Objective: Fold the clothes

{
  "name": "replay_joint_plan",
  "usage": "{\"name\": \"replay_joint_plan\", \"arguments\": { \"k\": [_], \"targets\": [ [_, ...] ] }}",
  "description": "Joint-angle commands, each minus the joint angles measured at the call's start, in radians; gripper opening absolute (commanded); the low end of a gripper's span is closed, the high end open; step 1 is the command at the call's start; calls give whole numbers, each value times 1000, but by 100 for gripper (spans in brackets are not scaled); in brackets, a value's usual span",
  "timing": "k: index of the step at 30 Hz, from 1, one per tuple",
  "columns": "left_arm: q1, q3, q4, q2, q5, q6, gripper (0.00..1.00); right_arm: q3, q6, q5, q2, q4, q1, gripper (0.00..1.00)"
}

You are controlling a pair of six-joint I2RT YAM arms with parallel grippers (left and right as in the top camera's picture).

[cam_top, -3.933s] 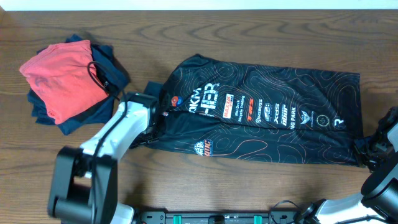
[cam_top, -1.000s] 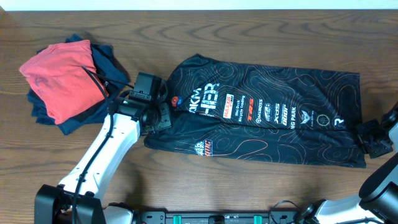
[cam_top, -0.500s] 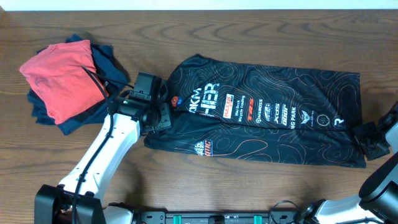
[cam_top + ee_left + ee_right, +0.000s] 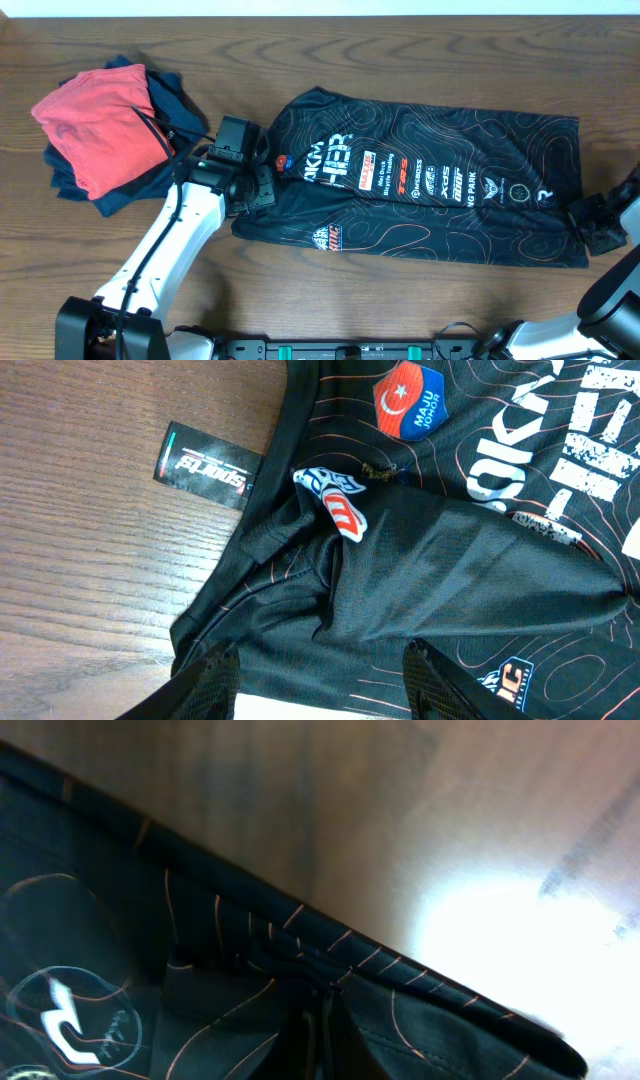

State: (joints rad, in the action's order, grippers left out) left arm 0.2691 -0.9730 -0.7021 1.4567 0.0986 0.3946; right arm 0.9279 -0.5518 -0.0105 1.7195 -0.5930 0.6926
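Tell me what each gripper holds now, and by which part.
The right gripper pinches the jersey at its hem edge; the left gripper is open, holding nothing.

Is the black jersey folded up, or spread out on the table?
Mostly spread: the jersey lies flat at full length, with its near side folded over the printed front.

A: How is the overhead view lit?
B: Evenly and softly; only faint shadows are thrown on the table [image 4: 400,300], and detail is kept sharp.
A: And the wrist views?
B: The left is rendered crisply. The right is blurred throughout; the jersey [image 4: 150,970] is left murky, and white glare is burnt into the wood.
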Motion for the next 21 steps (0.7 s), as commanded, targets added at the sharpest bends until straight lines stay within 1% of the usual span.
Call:
{"name": "replay_joint_plan", "arguments": {
  "k": [1, 8, 17, 21],
  "targets": [
    [-3, 7, -3, -5, 2, -9, 55, 25, 0, -50, 10, 34, -17, 1],
    [-3, 7, -3, -5, 2, -9, 55, 25, 0, -152, 10, 143, -17, 1],
    [-3, 7, -3, -5, 2, -9, 55, 25, -2, -155, 10, 222, -17, 1],
    [-3, 7, 1, -5, 2, -9, 55, 25, -1, -155, 10, 254, -17, 6]
  ]
}}
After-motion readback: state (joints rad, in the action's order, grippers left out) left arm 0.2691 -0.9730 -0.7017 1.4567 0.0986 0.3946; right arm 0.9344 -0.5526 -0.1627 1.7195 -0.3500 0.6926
